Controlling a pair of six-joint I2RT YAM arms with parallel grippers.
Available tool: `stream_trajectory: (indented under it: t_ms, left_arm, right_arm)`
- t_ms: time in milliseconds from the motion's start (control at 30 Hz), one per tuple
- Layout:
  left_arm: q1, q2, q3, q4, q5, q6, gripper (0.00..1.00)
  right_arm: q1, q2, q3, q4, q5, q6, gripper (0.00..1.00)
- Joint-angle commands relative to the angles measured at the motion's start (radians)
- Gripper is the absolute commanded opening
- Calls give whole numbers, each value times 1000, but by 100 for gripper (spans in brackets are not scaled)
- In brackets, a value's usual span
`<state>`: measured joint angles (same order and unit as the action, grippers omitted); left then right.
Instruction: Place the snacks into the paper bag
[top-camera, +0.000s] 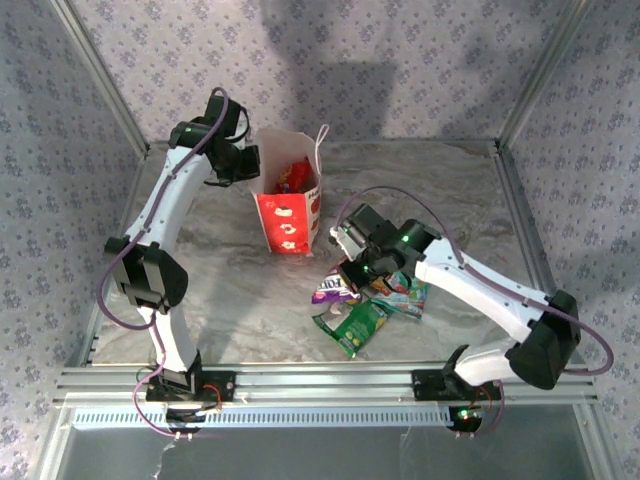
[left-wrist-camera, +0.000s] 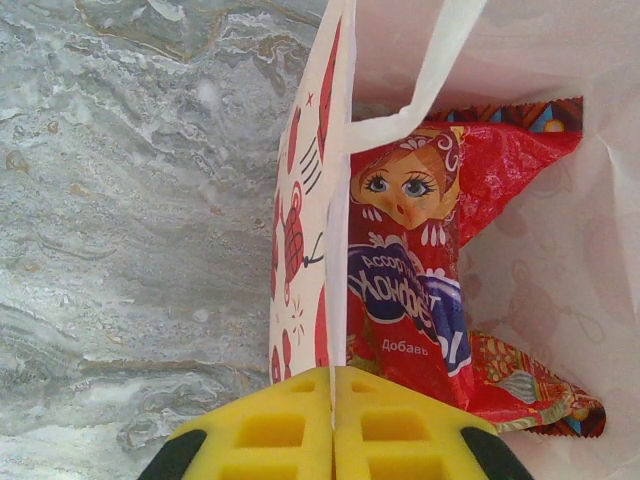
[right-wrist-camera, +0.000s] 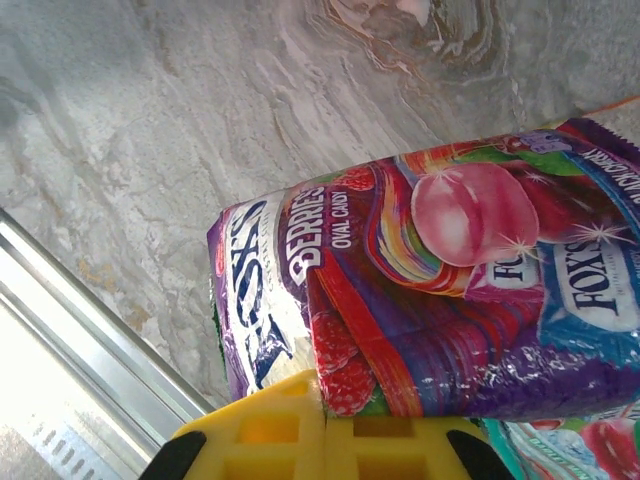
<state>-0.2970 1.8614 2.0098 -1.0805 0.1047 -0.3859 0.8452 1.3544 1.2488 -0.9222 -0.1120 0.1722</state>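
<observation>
Yellow left pincer (left-wrist-camera: 333, 425) grips the paper bag (left-wrist-camera: 305, 190) wall — red packet (left-wrist-camera: 400, 300) inside. Bottom centre, right pincer (right-wrist-camera: 322, 432) clamps purple packet (right-wrist-camera: 450, 310).

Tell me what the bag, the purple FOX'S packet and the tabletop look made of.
Paper bag: matte printed paper, thin; light glows through the white inner wall, crisp folded edge. Purple FOX'S packet: glossy plastic film, probably; sharp glints and fine crinkles. Tabletop: grey marble pattern, smooth with soft sheen; stone or printed laminate, cannot tell.
</observation>
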Motion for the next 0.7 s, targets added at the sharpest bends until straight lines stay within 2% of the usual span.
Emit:
stream_trajectory:
  t_ms: [0,200,433,667]
  left_arm:
    - [-4,4,38,-35,10,4,7]
    - [-7,6,38,-33,16,3,7]
    - [-10,7,43,-31,26,5,7]
    - [-12,7,40,-27,32,7,7]
  right_arm:
    - [8,-45,59,-43,-11,-62,0]
    - [10,-84,109,-63,-51,-97,0]
    - [7,-133,172,-37,-215,-173,0]
    - [-7,-141,246,-22,-280,-206,0]
